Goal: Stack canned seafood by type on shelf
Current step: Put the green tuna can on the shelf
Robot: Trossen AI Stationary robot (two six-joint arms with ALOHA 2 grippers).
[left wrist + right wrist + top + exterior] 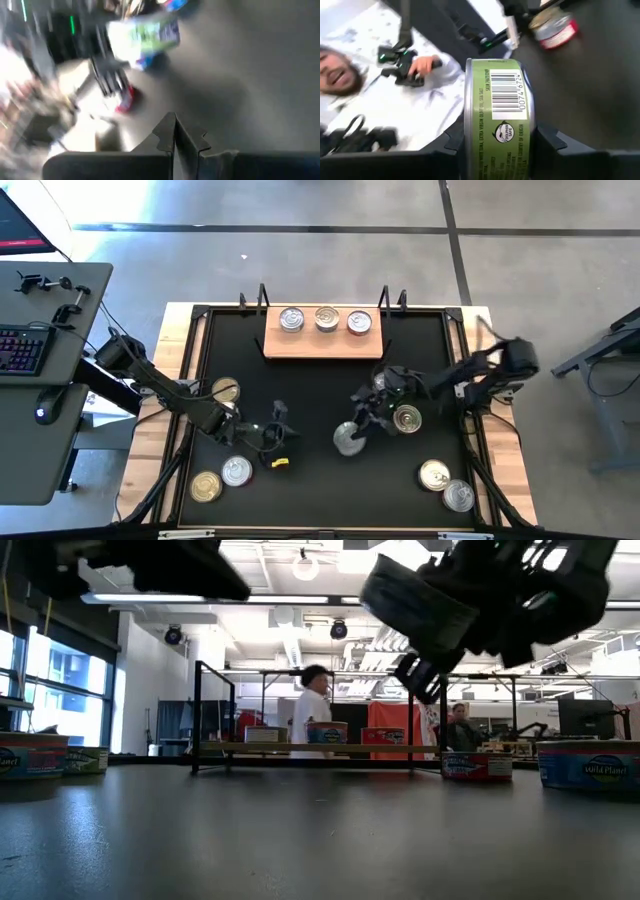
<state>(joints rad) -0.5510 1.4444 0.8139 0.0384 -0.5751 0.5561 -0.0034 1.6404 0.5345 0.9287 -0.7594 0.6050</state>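
I'm seeing both arms showing as dark, near-black jointed links with chunky housings and thin black cables trailing along them. The left end effector is showing two black angular fingers; the right end effector is showing matte black finger blocks.

Shiny metal tin lids, light wood shelf, matt black tabletop, glossy green-label tin.

A robotics lab or open workshop hall. Beyond the black table runs an exposed ceiling with ducts and hanging lamps, with work stations where people stand. A keyboard lies on a side desk over polished concrete floor.
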